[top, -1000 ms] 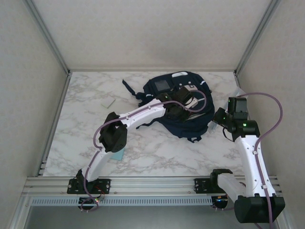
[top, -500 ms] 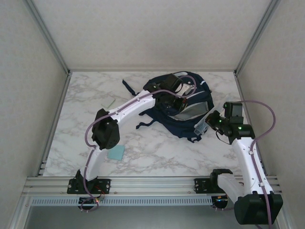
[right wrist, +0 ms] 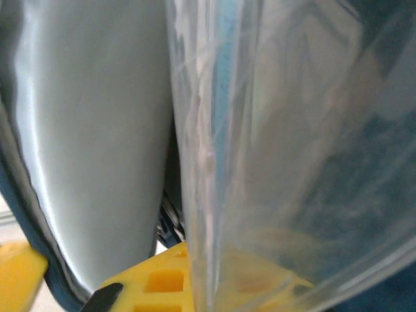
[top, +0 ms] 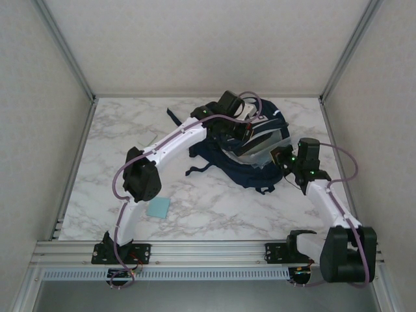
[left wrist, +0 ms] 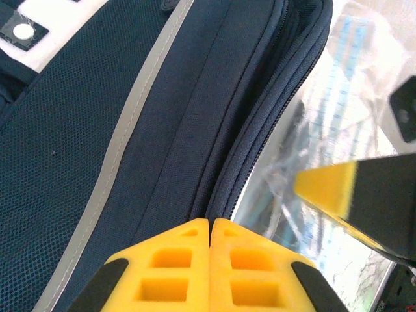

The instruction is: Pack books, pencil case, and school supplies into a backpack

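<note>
Step in hand: loading school supplies.

- Backpack point(top: 248, 173) lies at the far centre of the table point(top: 214, 214), its mouth turned to the right.
- Left gripper point(left wrist: 209, 229) has its jaws pinched together on the zipper rim and holds the flap up, so the grey lining shows.
- Right gripper point(top: 280, 158), at the right side of the mouth, is clamped narrowly on the clear packet of bluish sticks point(right wrist: 260, 130). The packet looks partly inside the opening.
- Light-blue pad point(top: 158, 207) waits on the table, near left, well apart from the backpack.

Next, by judgement: push the packet deeper along the lining, then let go. The flap must stay lifted meanwhile.
</note>
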Available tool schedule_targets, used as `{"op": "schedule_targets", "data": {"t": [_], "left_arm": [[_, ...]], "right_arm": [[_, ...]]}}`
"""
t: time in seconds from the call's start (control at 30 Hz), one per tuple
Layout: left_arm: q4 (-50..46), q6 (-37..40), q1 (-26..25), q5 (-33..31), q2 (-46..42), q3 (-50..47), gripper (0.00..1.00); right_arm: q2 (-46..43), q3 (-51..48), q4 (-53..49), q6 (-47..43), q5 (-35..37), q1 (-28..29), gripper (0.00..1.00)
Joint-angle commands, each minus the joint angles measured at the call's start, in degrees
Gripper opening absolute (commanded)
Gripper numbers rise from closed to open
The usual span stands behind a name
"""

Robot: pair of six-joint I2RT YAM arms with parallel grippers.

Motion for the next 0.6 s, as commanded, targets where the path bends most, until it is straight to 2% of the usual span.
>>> {"op": "schedule_targets", "data": {"t": [0.0,0.37,0.57], "left_arm": [[1.97,-1.54,1.33,-2.50,-2.06,1.88,0.00],[2.70,-2.63,1.38,-2.57,-2.43,2.02,0.00],[2.77,-3.61,1.33,-0.97,-3.35,1.95,0.00]], "right_arm": [[4.69,1.60,13.33,5.46,-1.03,1.88,0.00],[22.78,7.72,31.72,14.53,2.04,11.43,0.00],[29.40,9.55,35.31,16.02,7.62,12.23,0.00]]}}
